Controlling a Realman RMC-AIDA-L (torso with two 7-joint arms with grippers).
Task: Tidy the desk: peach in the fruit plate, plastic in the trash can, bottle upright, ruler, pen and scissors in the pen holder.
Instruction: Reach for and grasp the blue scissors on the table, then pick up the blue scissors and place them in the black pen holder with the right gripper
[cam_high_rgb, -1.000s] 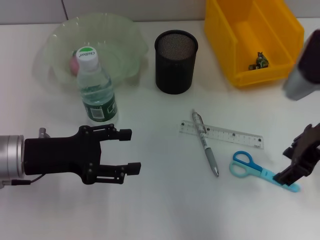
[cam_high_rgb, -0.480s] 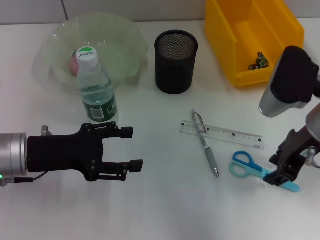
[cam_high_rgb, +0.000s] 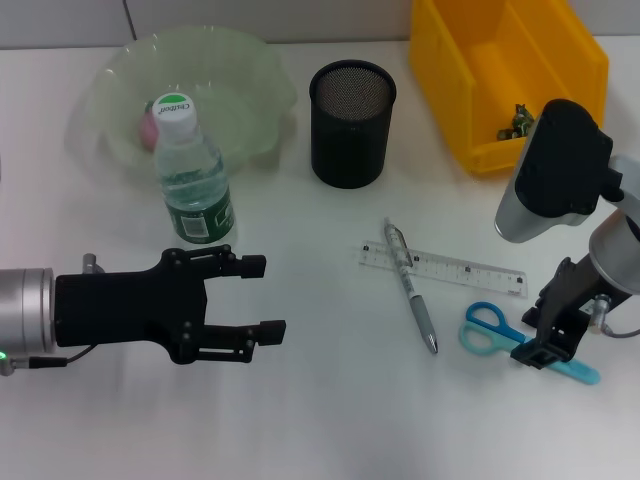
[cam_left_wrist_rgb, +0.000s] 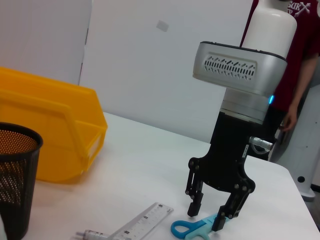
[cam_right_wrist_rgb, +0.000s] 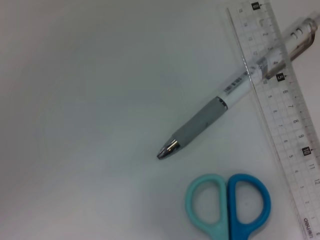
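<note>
A white table (cam_high_rgb: 330, 420) fills the head view; its surface is smooth and evenly lit; behind it stands a pale wall (cam_left_wrist_rgb: 165, 60) made of flat panels; in the left wrist view a person in a dark red shirt (cam_left_wrist_rgb: 302, 55) stands near the wall.

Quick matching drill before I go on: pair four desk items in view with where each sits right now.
Items:
1. bottle
2. pen
3. scissors
4. peach

Places:
A. lying across the ruler
B. inside the fruit plate
C. under the closing right gripper
D. standing upright just in front of the fruit plate

Pairs: 1-D, 2-A, 3-C, 4-B

The left gripper hovers open, near the bottle.
</note>
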